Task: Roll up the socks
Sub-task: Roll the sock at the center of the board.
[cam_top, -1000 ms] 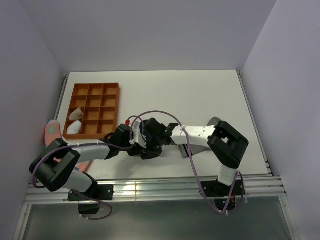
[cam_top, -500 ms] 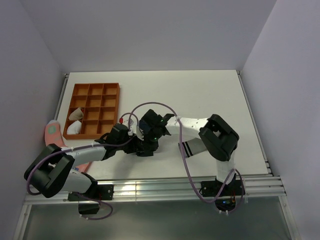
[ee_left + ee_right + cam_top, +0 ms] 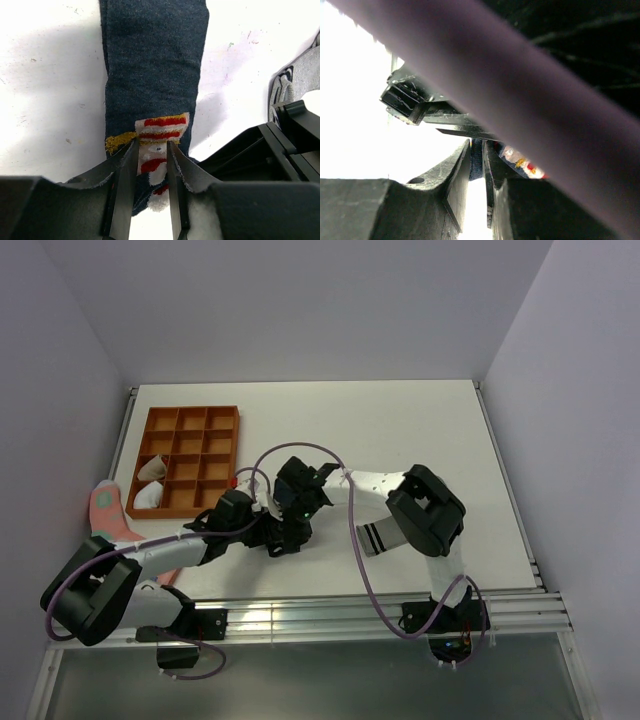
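The dark navy sock (image 3: pixel 152 60) lies flat on the white table, stretching away from my left gripper (image 3: pixel 152 150). That gripper is open, and its fingers stand astride the sock's red-and-white patch (image 3: pixel 160 130). My right gripper (image 3: pixel 477 147) is shut on a fold of the navy sock (image 3: pixel 476 160), right beside the left one. From above, the left gripper (image 3: pixel 268 536) and the right gripper (image 3: pixel 292 532) crowd together and hide the navy sock. The grey sock (image 3: pixel 287 90) with its dark-striped cuff (image 3: pixel 375 538) lies just to the right, partly under the right arm.
An orange compartment tray (image 3: pixel 236 455) stands at the back left with two pale bundles (image 3: pixel 150 483) in it. A pink sock (image 3: pixel 105 505) lies at the table's left edge. A purple cable (image 3: pixel 495 85) crosses the right wrist view.
The left gripper's jaws have opened around the patch. The right gripper's jaws have narrowed onto the navy fabric. The right arm's elbow has swung leftward, and both grippers have shifted slightly left.
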{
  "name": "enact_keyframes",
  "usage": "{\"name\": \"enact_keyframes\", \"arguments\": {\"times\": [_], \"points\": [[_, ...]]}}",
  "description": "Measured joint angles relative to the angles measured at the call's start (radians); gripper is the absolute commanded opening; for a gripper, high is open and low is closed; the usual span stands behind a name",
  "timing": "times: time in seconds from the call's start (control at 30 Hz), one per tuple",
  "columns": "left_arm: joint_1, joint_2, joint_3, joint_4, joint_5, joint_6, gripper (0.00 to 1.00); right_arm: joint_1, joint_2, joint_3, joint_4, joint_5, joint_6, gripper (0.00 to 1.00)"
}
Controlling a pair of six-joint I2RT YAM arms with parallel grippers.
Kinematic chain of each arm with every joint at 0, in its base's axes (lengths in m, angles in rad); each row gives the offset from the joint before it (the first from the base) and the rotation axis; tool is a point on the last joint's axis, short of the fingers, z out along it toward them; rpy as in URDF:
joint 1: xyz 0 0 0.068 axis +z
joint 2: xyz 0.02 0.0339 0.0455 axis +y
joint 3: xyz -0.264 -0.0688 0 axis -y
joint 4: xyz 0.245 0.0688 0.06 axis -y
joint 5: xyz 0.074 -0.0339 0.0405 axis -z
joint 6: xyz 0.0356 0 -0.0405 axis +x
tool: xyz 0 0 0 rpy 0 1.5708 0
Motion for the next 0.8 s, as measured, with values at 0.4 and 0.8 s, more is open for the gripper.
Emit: {"name": "enact_keyframes", "arguments": {"times": [0.4,0.8], "points": [[-0.017,0.000,0.003,0.018,-0.019,0.005,0.28,-0.006,-0.108,-0.064,0.008,0.121,0.058,0.40],[-0.053,-0.019,0.003,0.034,-0.011,0.003,0.35,-0.043,-0.418,-0.297,0.143,0.345,0.037,0.48]]}}
